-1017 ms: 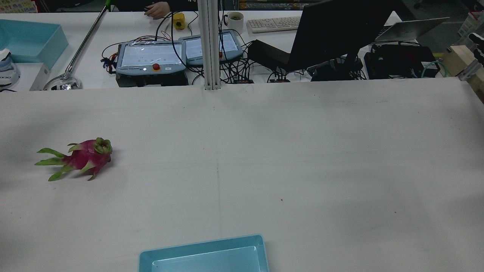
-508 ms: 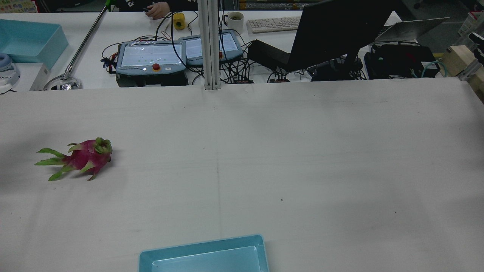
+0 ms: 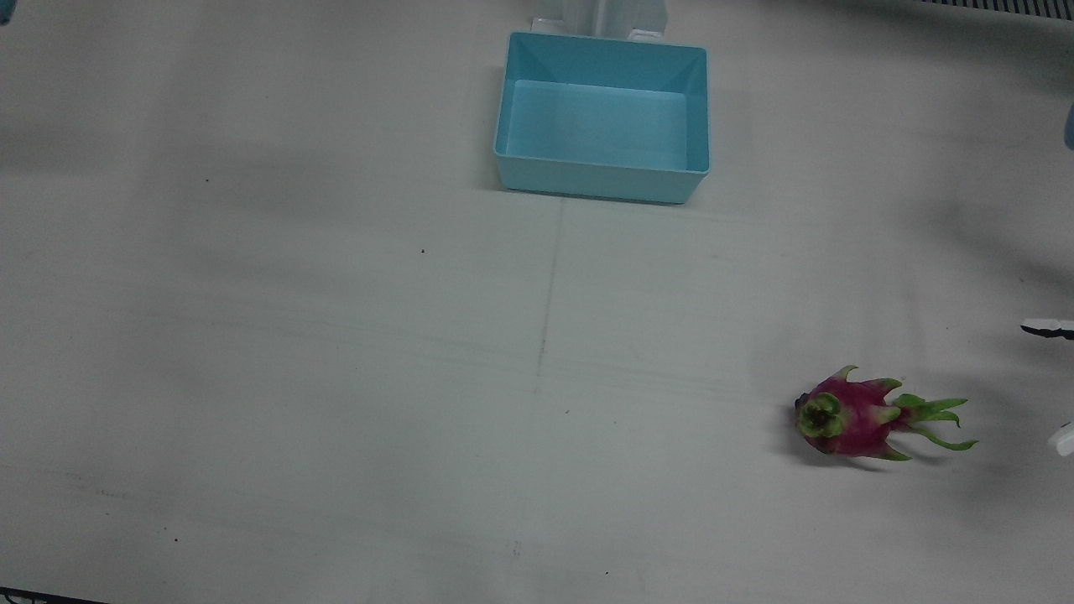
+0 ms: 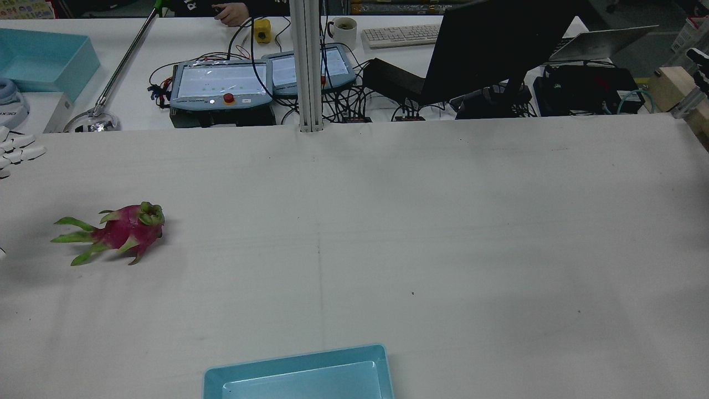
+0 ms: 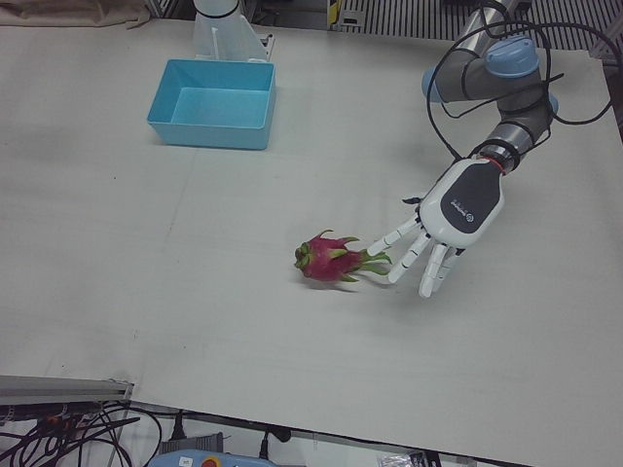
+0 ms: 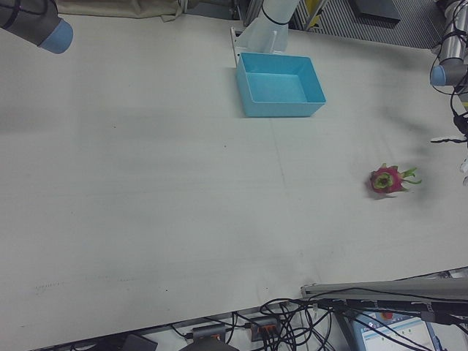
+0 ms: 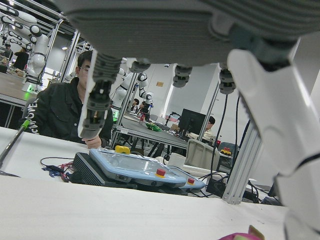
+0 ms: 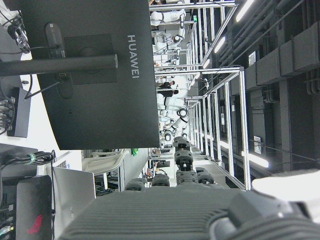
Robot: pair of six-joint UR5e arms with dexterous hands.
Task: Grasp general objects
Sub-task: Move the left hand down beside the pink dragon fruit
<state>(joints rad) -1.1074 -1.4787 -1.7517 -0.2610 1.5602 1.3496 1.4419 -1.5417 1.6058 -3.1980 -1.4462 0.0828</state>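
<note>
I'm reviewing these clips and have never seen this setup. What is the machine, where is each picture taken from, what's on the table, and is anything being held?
This is a station with two robot arms, each ending in a fingered hand, at a white table. One camera looks from behind the robot, three face it from the operators' side, and one rides on each hand.

On the table lie a dragon fruit and an empty blue bin.

In the left-front view the left hand hovers beside the fruit's leafy end, fingers spread and open; whether a fingertip touches the leaves, I cannot tell. It holds nothing.

The right hand shows only in its own camera, as a dark housing facing a monitor. Its fingers are out of sight, so its state is unclear.
</note>
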